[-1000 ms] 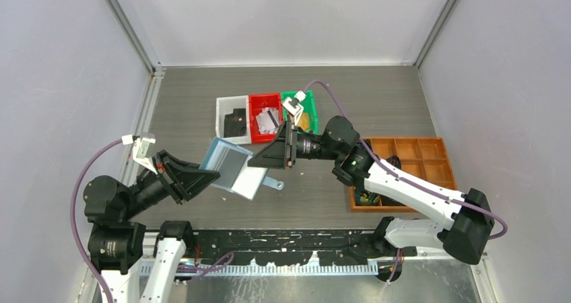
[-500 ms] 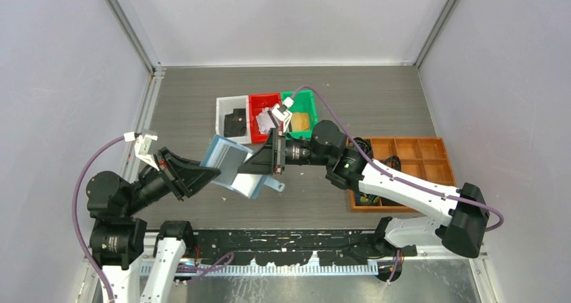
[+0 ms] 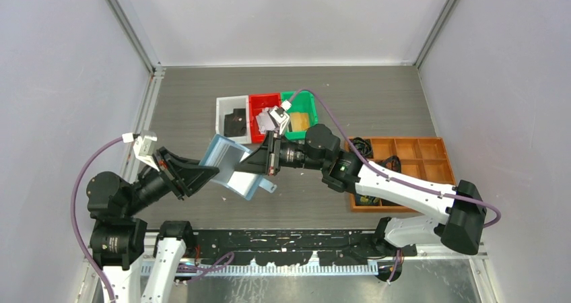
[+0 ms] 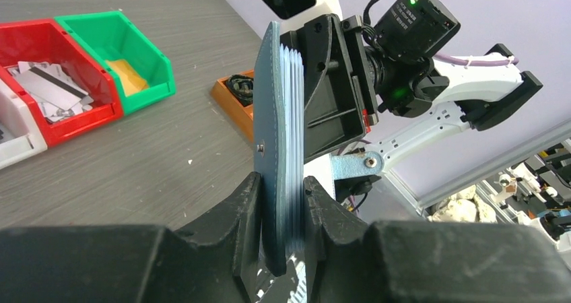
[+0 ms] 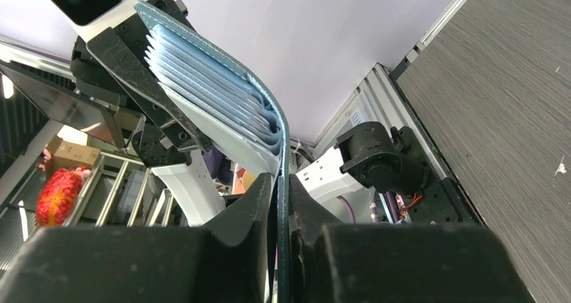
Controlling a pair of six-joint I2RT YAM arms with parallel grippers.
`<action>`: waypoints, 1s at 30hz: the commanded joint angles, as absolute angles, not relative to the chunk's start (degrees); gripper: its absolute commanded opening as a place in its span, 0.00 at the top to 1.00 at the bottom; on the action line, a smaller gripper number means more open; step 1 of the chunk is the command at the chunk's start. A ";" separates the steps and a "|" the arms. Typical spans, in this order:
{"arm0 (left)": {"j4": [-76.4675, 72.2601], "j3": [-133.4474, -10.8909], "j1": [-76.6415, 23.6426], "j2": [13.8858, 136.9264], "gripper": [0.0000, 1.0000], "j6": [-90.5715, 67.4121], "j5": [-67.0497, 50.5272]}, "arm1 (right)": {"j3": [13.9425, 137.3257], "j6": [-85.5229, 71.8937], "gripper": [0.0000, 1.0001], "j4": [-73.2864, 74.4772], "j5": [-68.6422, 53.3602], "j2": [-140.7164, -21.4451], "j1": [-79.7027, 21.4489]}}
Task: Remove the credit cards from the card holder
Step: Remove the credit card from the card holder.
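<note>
1. Bright and even from overhead, with only faint, soft shadows on the table (image 3: 377, 101).
2. Soft-focused at 6 o'clock in both wrist views, on the near fingers (image 4: 222, 249).
3. Washed pale at 12 o'clock in the right wrist view.

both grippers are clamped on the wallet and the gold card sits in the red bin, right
No. The gold card sits in the green bin, not the red one, as the left wrist view shows. The left gripper and right gripper are both clamped on the wallet.
</note>
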State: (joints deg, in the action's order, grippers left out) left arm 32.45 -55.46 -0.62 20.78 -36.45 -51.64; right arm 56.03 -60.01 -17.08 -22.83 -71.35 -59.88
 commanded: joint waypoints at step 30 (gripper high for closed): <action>31.60 -55.98 -0.62 19.09 0.68 -32.64 -53.87 | 55.00 -56.23 0.95 -25.88 -23.57 -66.29 -61.60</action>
